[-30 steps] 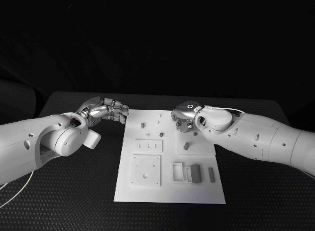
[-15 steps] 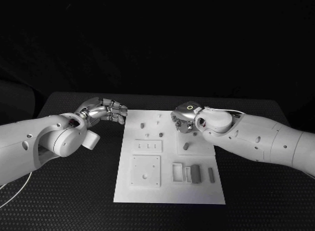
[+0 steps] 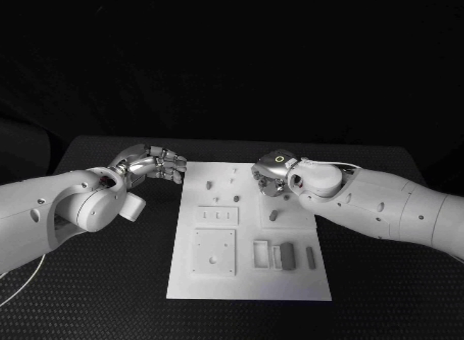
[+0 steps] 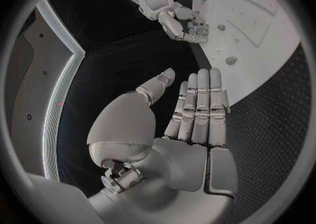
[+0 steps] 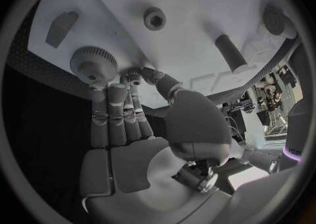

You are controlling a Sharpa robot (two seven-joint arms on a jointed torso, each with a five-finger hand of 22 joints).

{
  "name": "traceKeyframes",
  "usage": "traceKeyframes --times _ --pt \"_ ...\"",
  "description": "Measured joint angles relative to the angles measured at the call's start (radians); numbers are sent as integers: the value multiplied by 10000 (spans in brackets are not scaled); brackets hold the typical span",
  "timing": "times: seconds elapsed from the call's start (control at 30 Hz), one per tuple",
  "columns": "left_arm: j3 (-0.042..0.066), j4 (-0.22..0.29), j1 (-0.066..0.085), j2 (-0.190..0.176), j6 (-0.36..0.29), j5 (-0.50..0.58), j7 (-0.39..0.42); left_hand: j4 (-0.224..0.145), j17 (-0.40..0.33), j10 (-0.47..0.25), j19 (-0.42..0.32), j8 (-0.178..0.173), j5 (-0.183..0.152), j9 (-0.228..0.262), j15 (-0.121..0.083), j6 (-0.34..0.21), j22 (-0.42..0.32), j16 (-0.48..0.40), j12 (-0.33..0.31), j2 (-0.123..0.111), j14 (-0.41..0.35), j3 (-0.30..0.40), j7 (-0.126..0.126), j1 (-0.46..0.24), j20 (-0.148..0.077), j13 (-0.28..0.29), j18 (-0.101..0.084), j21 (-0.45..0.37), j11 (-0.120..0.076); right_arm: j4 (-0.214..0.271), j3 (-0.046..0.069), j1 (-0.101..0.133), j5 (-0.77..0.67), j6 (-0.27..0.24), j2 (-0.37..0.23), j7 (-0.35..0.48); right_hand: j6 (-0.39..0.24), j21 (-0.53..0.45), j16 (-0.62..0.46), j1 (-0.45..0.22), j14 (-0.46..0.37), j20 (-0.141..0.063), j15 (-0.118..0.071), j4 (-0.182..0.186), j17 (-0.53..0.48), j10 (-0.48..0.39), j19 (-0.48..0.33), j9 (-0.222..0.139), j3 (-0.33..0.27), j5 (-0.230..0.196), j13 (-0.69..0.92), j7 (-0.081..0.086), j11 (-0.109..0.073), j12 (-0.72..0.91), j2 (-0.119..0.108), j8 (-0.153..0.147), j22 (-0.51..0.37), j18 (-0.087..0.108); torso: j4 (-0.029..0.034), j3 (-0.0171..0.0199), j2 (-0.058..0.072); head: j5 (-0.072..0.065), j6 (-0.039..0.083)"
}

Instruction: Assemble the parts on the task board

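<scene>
**A:** How far along are you on the task board (image 3: 250,276)?

**B:** Early, by my reading. Your grey parts are mostly loose: a bar (image 3: 288,255) and a thin strip (image 3: 312,256) lie near the board's near right corner, and small pegs (image 3: 210,184) stand toward its far edge.

**A:** And your right hand (image 3: 270,177)?

**B:** It hangs over the board's far right area, fingers (image 5: 125,109) reaching to a toothed gear (image 5: 94,64). They seem to touch its rim, but you can't tell from the wrist view whether they grip it.

**A:** Your left hand (image 3: 155,164)?

**B:** Fingers straight and side by side, holding nothing, just off the board's far left corner, above the table (image 3: 99,283).
</scene>
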Motion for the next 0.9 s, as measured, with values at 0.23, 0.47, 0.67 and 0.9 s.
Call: traceKeyframes --times 0.23,0.47,0.67,0.9 --pt "0 0 1 -26 4 0 -12 0 13 0 3 0 0 0 0 0 -8 -12 -9 0 0 0 0 0 -3 10 -2 0 0 86 0 5 -31 7 -86 -10 0 0 0 0 0 2 0 0 -12 35 0 0 0 0 23 -1 -36 -8 0 0 0 1 12 -3 7 -18 0" --pt "-1 -10 2 -34 5 3 -21 0 22 0 37 -38 0 0 0 0 -7 -37 -41 1 0 0 0 0 -36 9 -24 0 0 151 -2 15 -47 6 -137 -35 0 -1 0 0 -1 5 0 0 -45 35 0 -1 0 0 36 -1 -36 -8 0 0 0 1 10 -3 12 -15 -4" --pt "-1 -12 3 -37 7 9 -32 0 27 0 37 -37 0 0 0 0 -6 -37 -41 0 0 0 0 0 -35 17 -27 0 0 191 -1 22 -57 2 -176 -80 -145 -1 0 -175 -4 9 0 102 -113 -58 -1 -25 65 0 94 -144 56 -67 -174 -85 -1 1 10 -9 18 -32 7" --pt "-1 -30 3 -55 7 23 -49 0 33 0 37 -37 -40 0 0 0 -13 -37 -41 0 0 0 0 0 -35 17 -30 0 0 250 19 23 -60 15 -261 -122 -145 -1 0 -214 -6 23 1 141 -122 -59 -14 -24 79 0 100 -144 56 -67 -213 -85 -1 1 15 -14 19 -50 18"
